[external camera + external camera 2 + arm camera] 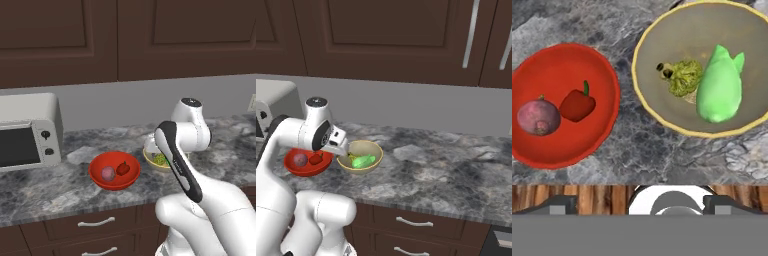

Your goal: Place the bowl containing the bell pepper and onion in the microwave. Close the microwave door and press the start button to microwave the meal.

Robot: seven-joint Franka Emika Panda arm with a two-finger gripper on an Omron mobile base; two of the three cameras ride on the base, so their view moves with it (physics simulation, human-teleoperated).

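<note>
The grey marbled stone table (60, 192) runs wide across the kitchen, backed by a plain grey wall with dark brown cabinets (125, 35) hanging above it. Below the table's front edge sit dark drawers with pale curved handles (96, 222). At the left end stands a small silver box (30, 131) with two black knobs. The red bowl (114, 170) rests on the table near the front, the pinkish onion (108, 173) and the dark red bell pepper (123, 168) lying side by side inside it, close together. Just beside it, not quite touching, sits a tan-yellow bowl (699, 70) holding a bright green item and a lumpy yellow-green one. The white arm bends over the pair of bowls, and the pincer (639, 202) looks down from above them; it is released, as its dark tips peek in far apart low in the hand view.
</note>
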